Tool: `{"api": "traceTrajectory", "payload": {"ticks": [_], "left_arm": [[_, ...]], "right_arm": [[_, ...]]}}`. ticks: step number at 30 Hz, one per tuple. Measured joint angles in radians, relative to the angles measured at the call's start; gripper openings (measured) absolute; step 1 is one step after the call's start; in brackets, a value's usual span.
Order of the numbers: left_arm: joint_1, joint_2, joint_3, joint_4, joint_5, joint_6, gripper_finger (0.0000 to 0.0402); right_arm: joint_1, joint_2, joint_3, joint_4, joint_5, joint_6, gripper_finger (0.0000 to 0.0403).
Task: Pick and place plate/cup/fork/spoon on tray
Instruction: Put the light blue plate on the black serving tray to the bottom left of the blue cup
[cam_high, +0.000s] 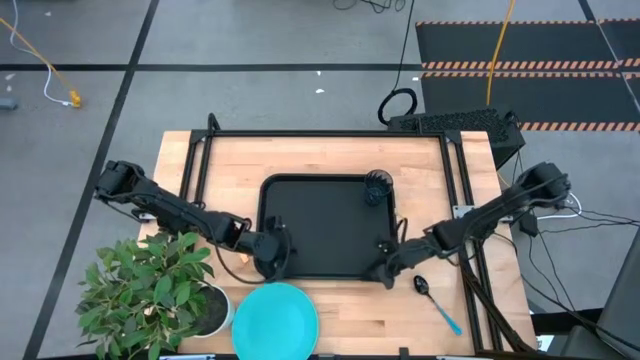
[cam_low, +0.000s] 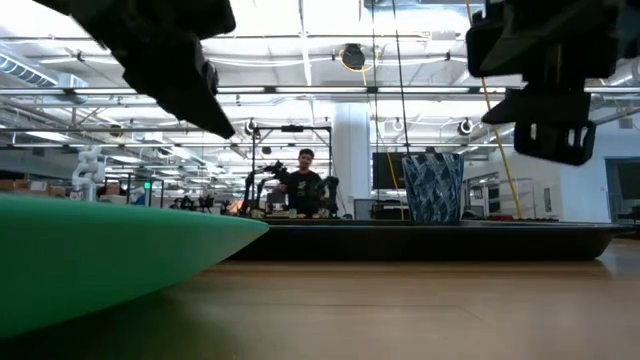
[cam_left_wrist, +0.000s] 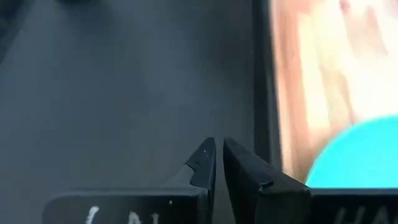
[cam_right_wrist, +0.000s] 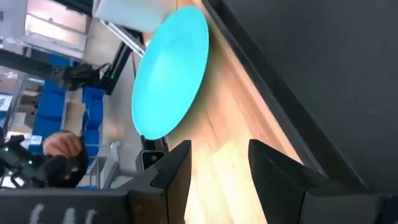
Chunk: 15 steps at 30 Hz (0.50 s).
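— Where do the two grippers sit right now?

— The left gripper (cam_high: 272, 252) hangs over the near left corner of the large black rectangular tray with the raised rim (cam_high: 300, 225); its fingers are pressed together with only a sliver between them, holding nothing. The right gripper (cam_high: 385, 270) is at the tray's near right corner, fingers spread apart and empty, over bare wood just outside the rim.

— And the plate?

— The round turquoise-blue plate (cam_high: 275, 320) lies flat on the wooden table (cam_high: 350, 330) at the near edge, off the tray, just beside the left gripper and further from the right one. A leafy plant in a white pot (cam_high: 150, 285) stands next to it.

— The cutlery?

— The spoon with the light blue handle and dark shiny bowl (cam_high: 437, 303) lies on the table near the right gripper, apart from its fingers. Its long axis runs diagonally: bowl towards the tray, handle towards the table's near right corner. I can't spot the fork.

— The cup?

— The small dark tumbler (cam_high: 377, 186) stands upright inside the tray, at its far right corner, well apart from both grippers.
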Motion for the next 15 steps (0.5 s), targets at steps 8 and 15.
{"api": "traceTrajectory", "payload": {"ticks": [8, 15], "left_arm": [[-0.011, 0.000, 0.000, -0.007, 0.384, 0.029, 0.0031], [-0.001, 0.000, 0.000, -0.090, 0.504, -0.149, 0.0107]], "right_arm": [[-0.013, 0.075, 0.000, 0.050, -0.032, 0.008, 0.0151], [-0.018, 0.047, 0.000, 0.066, -0.032, -0.121, 0.0151]]}}
